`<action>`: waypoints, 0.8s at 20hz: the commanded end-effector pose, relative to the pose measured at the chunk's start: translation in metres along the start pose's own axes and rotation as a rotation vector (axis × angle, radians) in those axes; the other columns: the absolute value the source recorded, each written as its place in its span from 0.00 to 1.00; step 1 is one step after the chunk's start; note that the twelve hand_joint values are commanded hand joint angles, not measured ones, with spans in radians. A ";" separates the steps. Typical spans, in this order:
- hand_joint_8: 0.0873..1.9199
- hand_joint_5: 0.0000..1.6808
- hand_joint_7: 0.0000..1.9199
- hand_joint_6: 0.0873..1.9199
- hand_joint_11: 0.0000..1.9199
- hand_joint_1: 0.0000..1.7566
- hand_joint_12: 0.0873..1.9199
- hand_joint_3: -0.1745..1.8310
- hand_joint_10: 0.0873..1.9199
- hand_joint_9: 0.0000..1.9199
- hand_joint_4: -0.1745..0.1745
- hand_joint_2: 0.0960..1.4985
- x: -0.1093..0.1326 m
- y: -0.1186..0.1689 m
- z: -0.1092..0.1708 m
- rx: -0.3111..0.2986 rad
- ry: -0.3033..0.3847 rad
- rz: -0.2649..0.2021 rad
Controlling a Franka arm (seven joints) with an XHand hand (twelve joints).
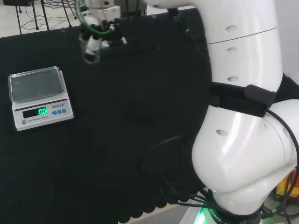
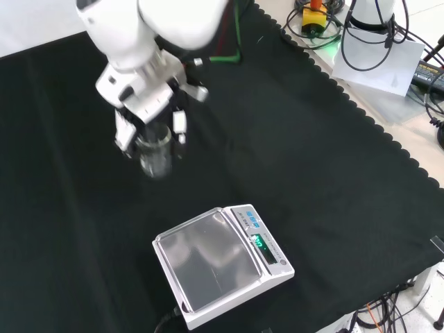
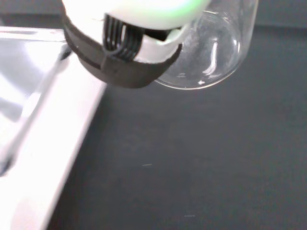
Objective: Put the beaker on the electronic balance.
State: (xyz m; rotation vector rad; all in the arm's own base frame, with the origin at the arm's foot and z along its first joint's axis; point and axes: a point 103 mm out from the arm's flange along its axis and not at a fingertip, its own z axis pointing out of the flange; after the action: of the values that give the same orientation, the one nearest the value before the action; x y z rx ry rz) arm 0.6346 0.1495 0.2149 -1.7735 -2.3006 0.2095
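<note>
A clear glass beaker (image 2: pixel 155 153) hangs above the black cloth, and my hand (image 2: pixel 142 97) is shut on it from above. In the head view the beaker (image 1: pixel 90 50) and the hand (image 1: pixel 100 27) are at the far left of the bench, beyond the balance. The wrist view has the beaker's rounded bottom (image 3: pixel 208 52) close under a blurred part of the hand (image 3: pixel 129 43). The electronic balance (image 2: pixel 220 263), white with a steel pan and a lit green display, stands nearer the camera in the front view, apart from the beaker. It also stands at the left in the head view, balance (image 1: pixel 39 96).
The arm's own white links (image 1: pixel 243 107) stand large at the right of the head view. Cables and equipment (image 2: pixel 361 35) lie beyond the cloth's scalloped edge at the top right of the front view. Black cloth (image 2: pixel 326 159) spreads between balance and edge.
</note>
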 end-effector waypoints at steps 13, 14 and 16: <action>0.85 0.43 0.38 0.78 0.51 0.77 0.57 0.50 0.71 0.52 0.23 0.51 0.136 0.022 0.030 0.081 -0.053 -0.216; 0.85 0.43 0.38 0.78 0.51 0.77 0.57 0.50 0.71 0.52 0.23 0.51 0.138 0.024 0.032 0.084 -0.053 -0.219; 0.85 0.43 0.38 0.78 0.51 0.77 0.57 0.50 0.71 0.52 0.23 0.51 0.143 0.027 0.037 0.092 -0.052 -0.227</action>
State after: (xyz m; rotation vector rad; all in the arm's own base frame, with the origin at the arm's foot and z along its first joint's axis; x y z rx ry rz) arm 0.6184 0.2795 0.1984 -1.5059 -2.4527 0.2798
